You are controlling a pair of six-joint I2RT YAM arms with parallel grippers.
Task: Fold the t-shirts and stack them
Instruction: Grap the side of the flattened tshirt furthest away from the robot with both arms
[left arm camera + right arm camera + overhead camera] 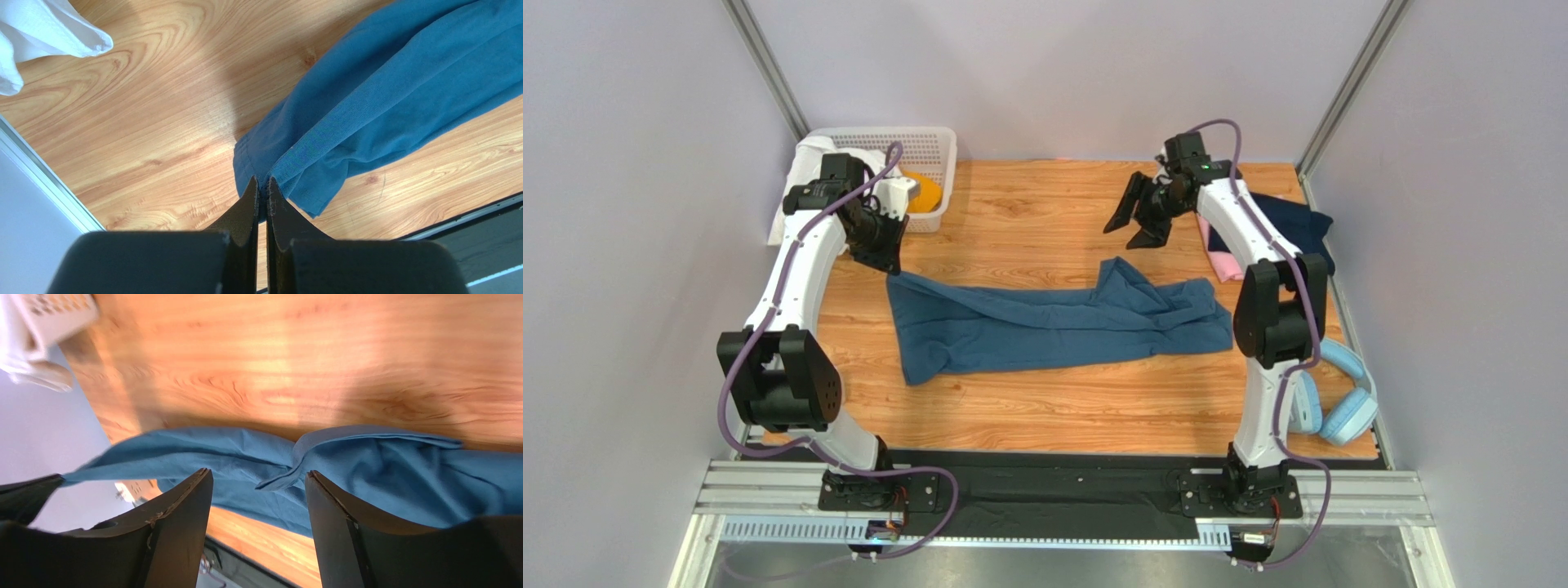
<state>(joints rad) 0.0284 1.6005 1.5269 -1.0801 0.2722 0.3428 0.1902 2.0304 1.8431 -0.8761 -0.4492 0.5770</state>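
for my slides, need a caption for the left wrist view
left gripper shut on the hem of the teal-blue t-shirt over the wooden table

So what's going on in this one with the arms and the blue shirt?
The blue shirt lies across the table as a long rumpled strip. The left gripper is shut on its far left corner; the right gripper hangs open and empty above the strip, further right. A pink shirt and a navy shirt sit at the far right, and the basket at far left holds more clothes.

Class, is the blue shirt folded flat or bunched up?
Bunched up: the blue shirt lies as a long rumpled strip with creases and a raised fold.
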